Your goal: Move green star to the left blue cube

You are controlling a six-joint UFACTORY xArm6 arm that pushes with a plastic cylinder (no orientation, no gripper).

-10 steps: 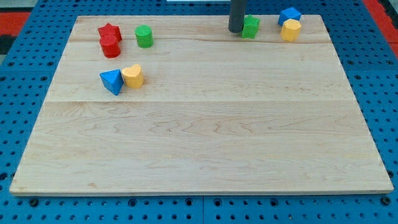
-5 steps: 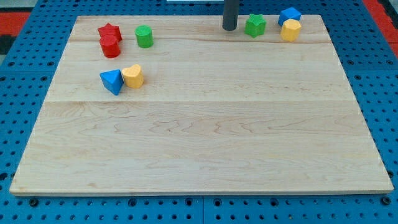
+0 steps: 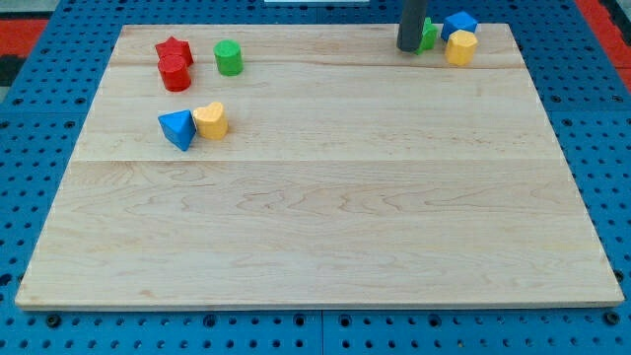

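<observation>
Eight small blocks sit on the wooden board (image 3: 325, 227) as I work the rod from afar, and my tip (image 3: 409, 47) rests at the far edge, right of centre, pressed against the left side of the green star (image 3: 428, 35), which it mostly hides. There are no fingers here to be apart or together; the arm ends in a plain dark rod and can only shove. Just right of the star lie a blue cube (image 3: 458, 23) and a yellow block (image 3: 460, 47), close enough that I cannot tell whether the star touches them. Far to the left, a blue block (image 3: 177, 129) with a wedge-like look touches a yellow heart-shaped block (image 3: 210, 120); beyond them stand a red star (image 3: 175, 49), a red cylinder (image 3: 175, 74) and a green cylinder (image 3: 228, 57).

I judge the star light, rigid and quick to slide on the smooth wood, so it should move at a gentle nudge. Its points are the trouble: a push off its middle will likely spin it or let it slip round the rod. As nothing can be gripped, I would press on its right side, squarely between two points, to send it left. From the side I now touch, a push would only drive it right, into its neighbours.
</observation>
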